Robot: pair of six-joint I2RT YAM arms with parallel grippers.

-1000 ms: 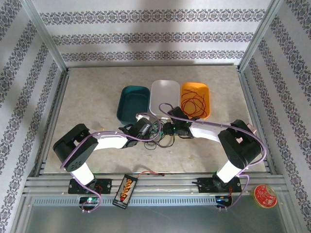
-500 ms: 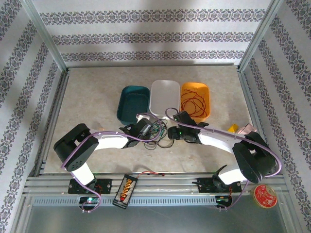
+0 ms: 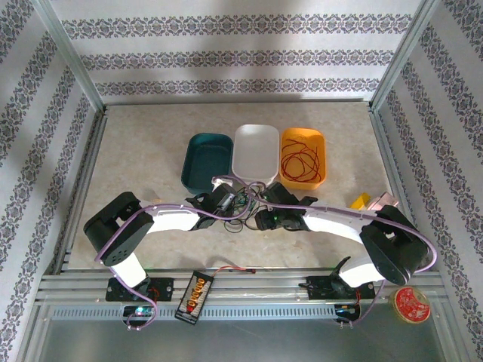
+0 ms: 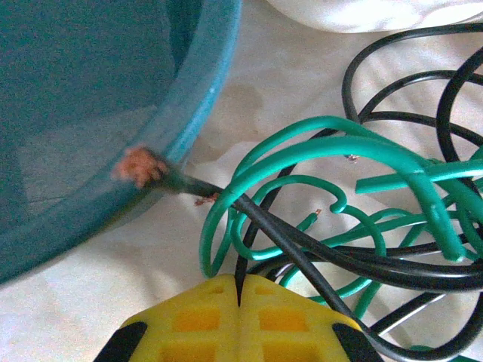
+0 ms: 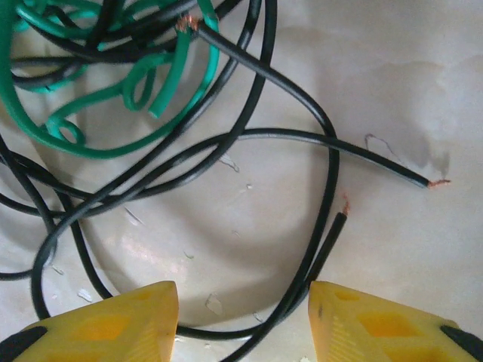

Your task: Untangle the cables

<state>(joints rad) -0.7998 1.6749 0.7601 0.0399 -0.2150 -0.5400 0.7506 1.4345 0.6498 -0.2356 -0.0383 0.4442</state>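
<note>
The cables lie as a tangle of green and black wires on the table in front of the trays. A red wire is coiled in the orange tray. My left gripper sits at the tangle's left side beside the teal tray. In the left wrist view it is shut on a thin black wire, with green loops just beyond. My right gripper stands open low over the tangle's right side. Two black wire strands run between its yellow fingers.
A teal tray, a white tray and the orange tray stand in a row behind the tangle. A black-orange battery pack with a red-black lead lies on the front rail. A red disc sits at the front right.
My right gripper has come toward me from the orange tray's front to the black wires, its jaws a little wider. The left gripper has stayed shut in place.
</note>
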